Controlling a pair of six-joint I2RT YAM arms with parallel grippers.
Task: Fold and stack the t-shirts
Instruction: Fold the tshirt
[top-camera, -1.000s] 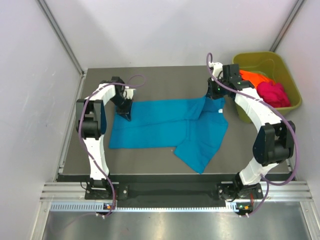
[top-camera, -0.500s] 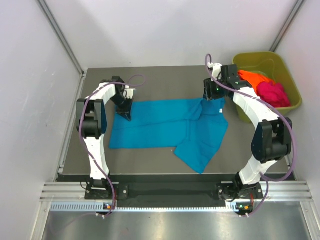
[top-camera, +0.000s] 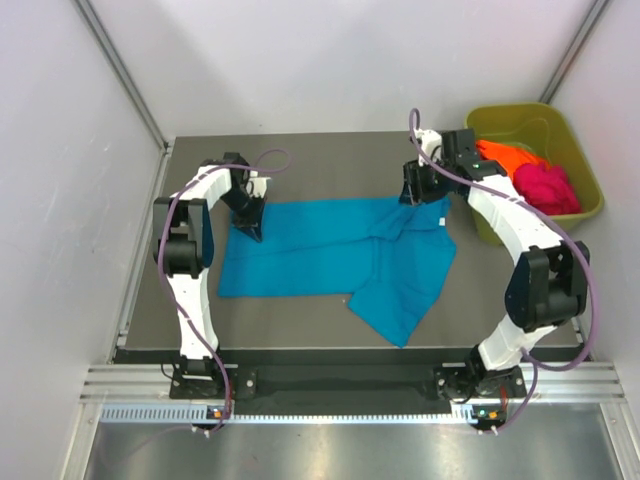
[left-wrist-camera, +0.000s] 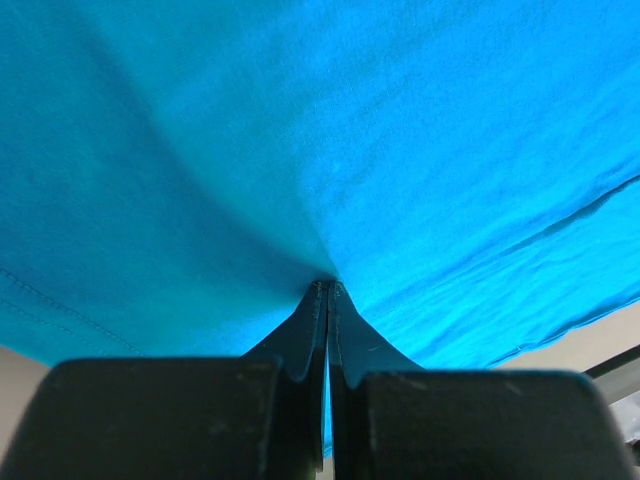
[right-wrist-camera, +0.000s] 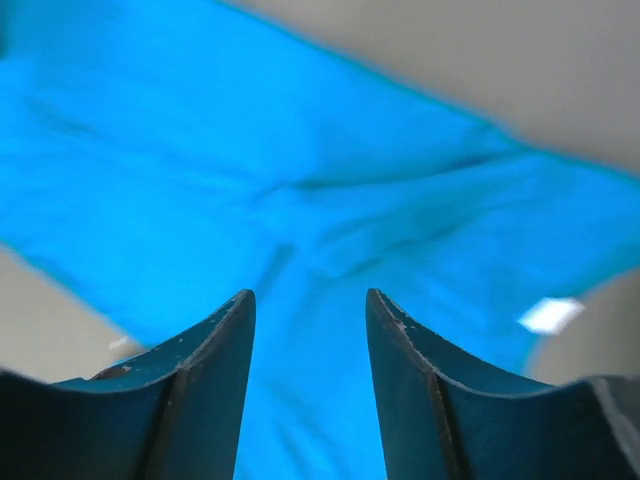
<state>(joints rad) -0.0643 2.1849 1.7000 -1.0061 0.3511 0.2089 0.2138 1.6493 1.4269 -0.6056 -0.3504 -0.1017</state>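
A teal-blue t-shirt (top-camera: 330, 250) lies spread on the dark table, its right part folded down toward the front. My left gripper (top-camera: 250, 230) is shut on the cloth at the shirt's far left corner; in the left wrist view the closed fingertips (left-wrist-camera: 327, 285) pinch the teal fabric (left-wrist-camera: 300, 130). At the shirt's far right corner my right gripper (top-camera: 416, 194) hovers open. In the right wrist view its gap (right-wrist-camera: 310, 300) holds nothing, and the teal cloth (right-wrist-camera: 300, 200) with its white label (right-wrist-camera: 548, 314) lies below. An orange t-shirt (top-camera: 505, 157) and a magenta-pink one (top-camera: 545, 187) are bunched in the tub.
The olive-green tub (top-camera: 510, 118) stands on the table's far right corner, close to the right arm. Grey walls enclose the table (top-camera: 300, 160) on the left, back and right. A metal rail runs along the near edge by the arm bases.
My right gripper has opened and let go of the shirt's far right corner, then moved a little. The left gripper has kept its grip and not moved.
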